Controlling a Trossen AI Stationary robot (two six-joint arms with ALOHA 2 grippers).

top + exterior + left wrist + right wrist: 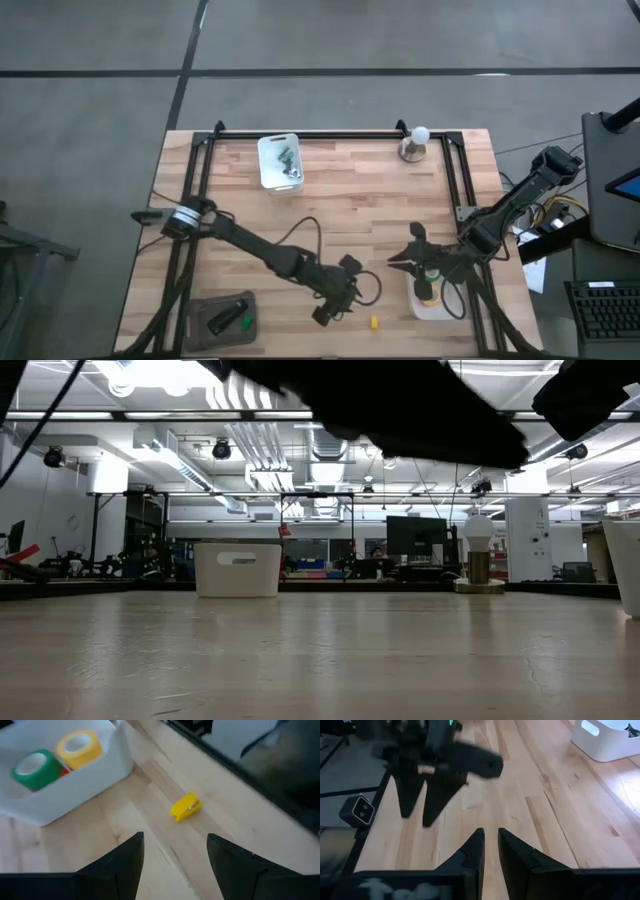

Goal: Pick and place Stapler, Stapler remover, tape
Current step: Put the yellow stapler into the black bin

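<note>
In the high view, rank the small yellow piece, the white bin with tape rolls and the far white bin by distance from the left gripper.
From the left gripper:
1. Small yellow piece, just beside it at the near edge.
2. White bin with tape rolls, farther toward the right arm.
3. Far white bin, at the table's back.
</note>
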